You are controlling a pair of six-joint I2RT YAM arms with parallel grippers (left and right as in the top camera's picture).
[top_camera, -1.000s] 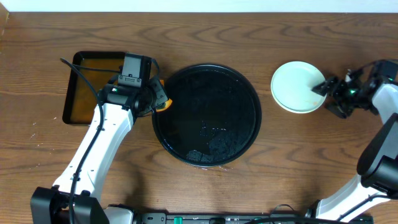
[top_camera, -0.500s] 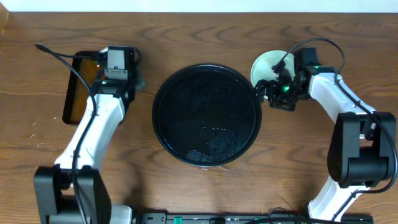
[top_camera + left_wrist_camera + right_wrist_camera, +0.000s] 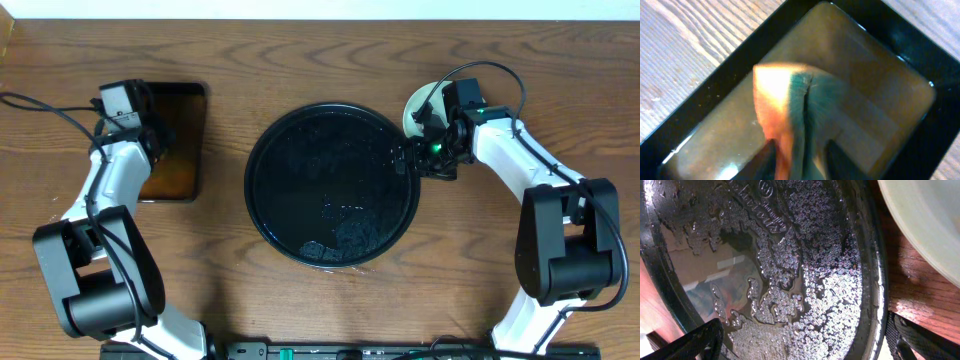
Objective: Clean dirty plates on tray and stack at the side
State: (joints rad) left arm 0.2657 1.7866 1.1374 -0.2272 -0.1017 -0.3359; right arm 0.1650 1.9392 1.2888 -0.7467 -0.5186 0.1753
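Note:
The round black tray (image 3: 320,180) lies wet and bare in the middle; beads of water cover its floor (image 3: 790,255). A pale plate (image 3: 418,104) sits on the wood just past its upper right rim, half hidden by my right arm, and shows as a pale curve (image 3: 930,225). I cannot tell how many are stacked there. My right gripper (image 3: 408,158) (image 3: 805,352) stands wide open astride the tray's right rim, holding nothing. My left gripper (image 3: 150,135) (image 3: 800,152) is open over the small tray, with an orange and green sponge (image 3: 785,100) loose between its fingers.
The small rectangular black tray (image 3: 178,150) with brown water (image 3: 880,100) sits at the left, under my left gripper. Cables loop above both arms. The table's back edge runs along the top of the overhead view.
My left arm carried the sponge left from the round tray's edge to the small tray and its jaws parted. My right arm swung from beside the plate to the tray's right rim.

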